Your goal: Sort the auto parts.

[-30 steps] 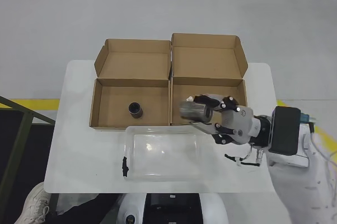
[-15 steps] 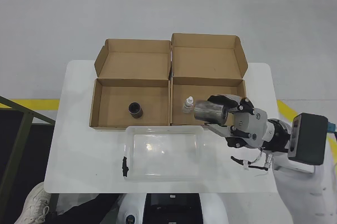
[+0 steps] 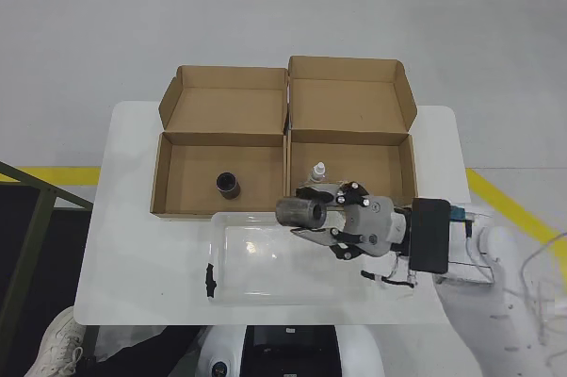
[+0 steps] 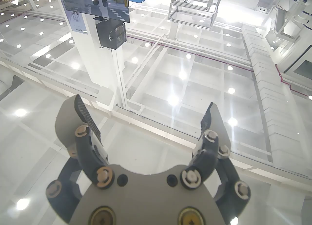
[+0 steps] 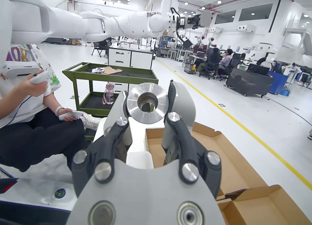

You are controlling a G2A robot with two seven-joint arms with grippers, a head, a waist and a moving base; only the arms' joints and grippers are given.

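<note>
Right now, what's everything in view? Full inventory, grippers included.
table: 1, white, under everything
left cardboard box: 1, brown, far side, lid open
right cardboard box: 1, brown, beside it, lid open
dark bushing: 1, black, in left cardboard box
small bottle: 1, white, in right cardboard box
clear plastic bin: 1, transparent, in front of boxes
small black part: 1, black, at bin's left edge
metal sleeve: 1, silver, over bin's far rim
right gripper: 1, grey, shut on metal sleeve
left gripper: 1, grey, open, empty, facing ceiling
</note>
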